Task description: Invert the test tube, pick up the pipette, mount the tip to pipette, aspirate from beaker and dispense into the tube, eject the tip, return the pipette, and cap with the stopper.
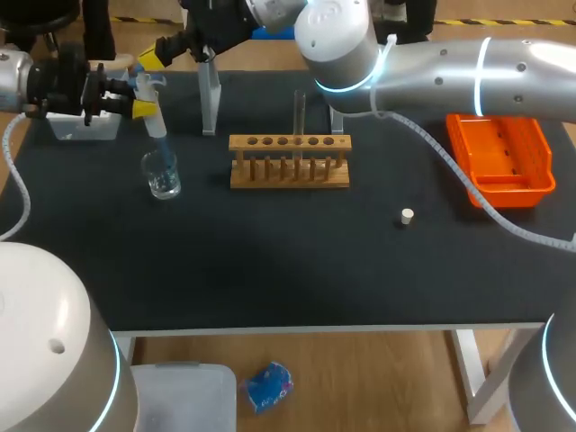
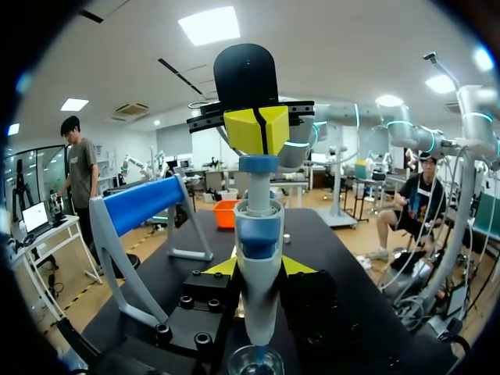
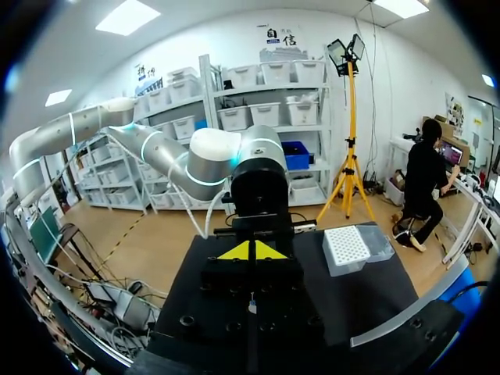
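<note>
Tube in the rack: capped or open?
Open. The test tube stands upright in the rack with no cap; the stopper lies on the table, apart from it.

Pipette over beaker, tube upright in rack

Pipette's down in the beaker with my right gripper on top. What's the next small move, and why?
Probably ease the right gripper up slowly so the plunger rises and draws liquid. Its shut yellow tips sit on the plunger, the left gripper holds the pipette upright, and the tip reaches into the beaker. How far the plunger is pressed, I cannot tell.
</note>
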Tool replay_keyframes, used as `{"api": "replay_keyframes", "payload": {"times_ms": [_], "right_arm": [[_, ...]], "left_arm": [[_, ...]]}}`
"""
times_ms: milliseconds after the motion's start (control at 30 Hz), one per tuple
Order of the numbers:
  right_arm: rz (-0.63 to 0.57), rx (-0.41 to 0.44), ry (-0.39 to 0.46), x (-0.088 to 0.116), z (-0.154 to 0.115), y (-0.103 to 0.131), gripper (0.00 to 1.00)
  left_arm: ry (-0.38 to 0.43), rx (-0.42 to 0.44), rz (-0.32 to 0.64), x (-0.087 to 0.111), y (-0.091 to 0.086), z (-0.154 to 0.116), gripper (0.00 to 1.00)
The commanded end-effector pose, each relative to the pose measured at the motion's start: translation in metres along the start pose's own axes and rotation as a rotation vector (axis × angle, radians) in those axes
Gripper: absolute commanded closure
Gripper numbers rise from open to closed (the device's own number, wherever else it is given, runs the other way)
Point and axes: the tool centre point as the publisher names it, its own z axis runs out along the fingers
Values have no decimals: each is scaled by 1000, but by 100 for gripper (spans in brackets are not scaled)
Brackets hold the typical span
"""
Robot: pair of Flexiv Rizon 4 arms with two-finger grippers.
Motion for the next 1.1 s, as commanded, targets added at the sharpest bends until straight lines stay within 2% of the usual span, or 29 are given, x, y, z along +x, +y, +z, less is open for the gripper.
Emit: {"api": "replay_keyframes", "payload": {"times_ms": [33,667,1100], "right_arm": [[-11,-4,0,1,-3,5,100],[-19,10,8,-10,10,5,100],[-3,14,14,-5,11,-3,100]], "left_arm": [[-1,0,1,1,-1,0,100],[-1,0,1,1,-1,0,100],[-1,0,1,1,-1,0,100]]}}
